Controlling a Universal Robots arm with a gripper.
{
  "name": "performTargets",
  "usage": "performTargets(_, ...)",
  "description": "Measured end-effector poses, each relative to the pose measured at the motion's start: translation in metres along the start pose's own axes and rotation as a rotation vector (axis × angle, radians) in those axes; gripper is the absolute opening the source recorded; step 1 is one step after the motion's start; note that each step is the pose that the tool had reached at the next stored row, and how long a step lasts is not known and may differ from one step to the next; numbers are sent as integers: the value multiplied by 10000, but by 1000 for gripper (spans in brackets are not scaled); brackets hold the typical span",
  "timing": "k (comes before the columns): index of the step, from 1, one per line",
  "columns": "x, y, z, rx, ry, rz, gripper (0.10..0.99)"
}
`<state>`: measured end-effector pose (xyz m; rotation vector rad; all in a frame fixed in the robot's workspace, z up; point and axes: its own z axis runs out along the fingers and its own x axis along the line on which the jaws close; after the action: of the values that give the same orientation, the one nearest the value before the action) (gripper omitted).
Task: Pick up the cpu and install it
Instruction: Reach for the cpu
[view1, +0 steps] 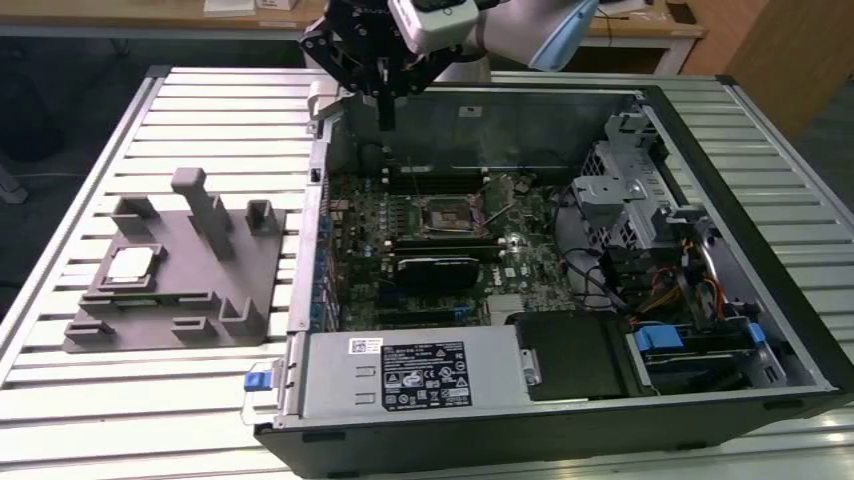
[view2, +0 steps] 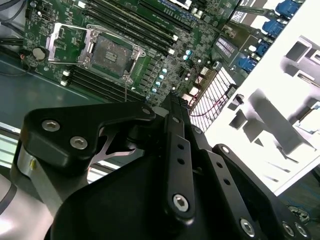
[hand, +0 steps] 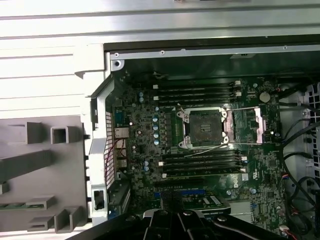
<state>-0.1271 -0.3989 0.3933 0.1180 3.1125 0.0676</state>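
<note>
Closed empty hand (view1: 387, 122), tip downward

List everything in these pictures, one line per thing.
cpu: one, silver-white, lying on the grey fixture at the exterior view's left
grey fixture: one, grey, on the table beside the case
computer case: one, black and silver, open, on the table
motherboard: one, green, inside the case
cpu socket: one, metal-framed, open with no chip in it, on the motherboard
black module: one, glossy black, on the motherboard next to the socket
power supply: one, silver with a label, at the case's near side
table: one, slatted silver metal, under everything
gripper: one, black, over the case's far wall, apart from the cpu
</note>
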Motion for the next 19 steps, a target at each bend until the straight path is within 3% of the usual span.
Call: performTargets(19, 157, -12, -4, 0, 0, 0, 106)
